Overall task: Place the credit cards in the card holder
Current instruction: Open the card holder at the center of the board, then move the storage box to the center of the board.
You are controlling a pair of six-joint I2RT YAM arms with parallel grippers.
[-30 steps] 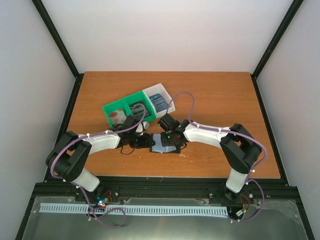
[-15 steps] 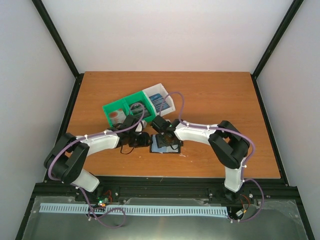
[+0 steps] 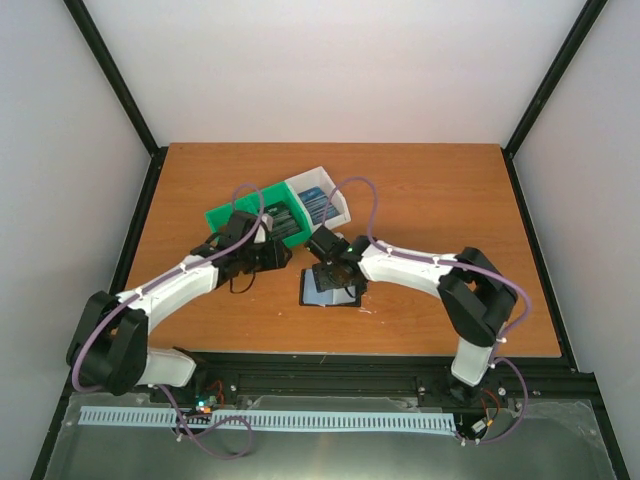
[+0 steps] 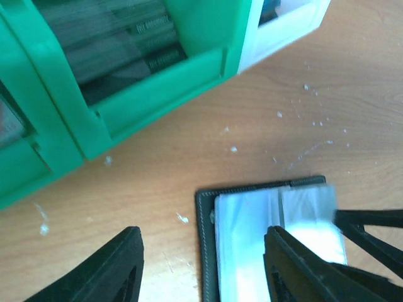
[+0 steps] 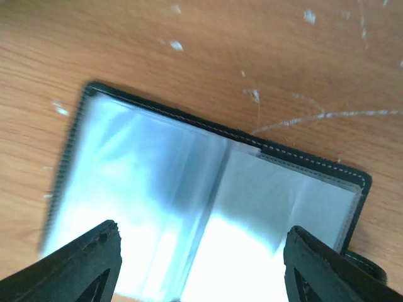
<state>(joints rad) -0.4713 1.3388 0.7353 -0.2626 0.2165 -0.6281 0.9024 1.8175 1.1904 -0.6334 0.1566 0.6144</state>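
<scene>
On the wooden worktop the card holder (image 3: 329, 290) lies open at mid-frame, sleeves up. The credit cards (image 3: 313, 206) sit in the green and white bin (image 3: 222, 218) to its upper left. The right pincer (image 5: 201, 258) hovers over the sleeves and the left pincer (image 4: 201, 255) is near the bin, both spread and empty. Best to lift one card by its edge while the right pins the holder flat.
</scene>
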